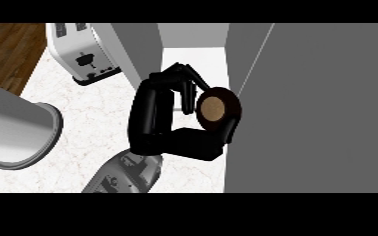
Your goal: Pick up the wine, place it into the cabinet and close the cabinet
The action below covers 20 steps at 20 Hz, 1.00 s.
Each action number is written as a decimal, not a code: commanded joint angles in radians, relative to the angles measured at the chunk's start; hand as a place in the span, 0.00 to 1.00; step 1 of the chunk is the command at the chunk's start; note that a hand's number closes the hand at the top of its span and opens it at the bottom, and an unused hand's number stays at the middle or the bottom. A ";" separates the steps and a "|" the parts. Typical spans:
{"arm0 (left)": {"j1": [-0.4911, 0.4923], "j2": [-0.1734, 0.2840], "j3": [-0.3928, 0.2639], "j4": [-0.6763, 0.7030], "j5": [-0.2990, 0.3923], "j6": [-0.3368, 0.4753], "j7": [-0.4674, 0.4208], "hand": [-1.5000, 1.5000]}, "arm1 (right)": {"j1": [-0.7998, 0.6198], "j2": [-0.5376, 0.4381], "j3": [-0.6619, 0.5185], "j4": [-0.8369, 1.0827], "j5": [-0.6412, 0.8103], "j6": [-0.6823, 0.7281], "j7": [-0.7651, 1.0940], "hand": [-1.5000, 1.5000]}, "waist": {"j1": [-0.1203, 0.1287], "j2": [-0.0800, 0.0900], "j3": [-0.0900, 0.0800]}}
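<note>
Grey forearm (125, 172) ends in a black hand (159, 125) whose fingers (184, 77) curl around the dark wine bottle (215, 109). Its long axis points toward the camera, round brown end up, beside the grey cabinet door (310, 110). White marble bench (88, 115) carries a toaster (83, 55).

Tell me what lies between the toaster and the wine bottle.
In the head view, a grey cabinet wall stands between the toaster and the wine bottle, along with the fingers of the hand curled round the bottle.

No readable text anywhere

The white metal toaster (81, 52) carries only small dark marks on its front panel, too blurred to read as letters or numbers.
</note>
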 commanded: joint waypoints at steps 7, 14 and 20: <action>-0.047 0.000 0.003 0.072 -0.048 0.055 -0.018 1.00 | 0.075 -0.010 -0.022 -0.156 -0.104 0.020 0.037 0.00 | 0.006 -0.001 0.000; -0.129 0.000 -0.049 0.225 0.136 0.160 -0.160 1.00 | 0.055 0.003 0.011 -0.168 -0.069 0.002 0.048 0.00 | -0.011 0.002 -0.001; -0.046 0.000 -0.031 0.302 0.242 0.129 -0.349 1.00 | 0.083 0.011 0.014 -0.157 -0.071 0.014 0.021 0.00 | -0.010 0.003 -0.001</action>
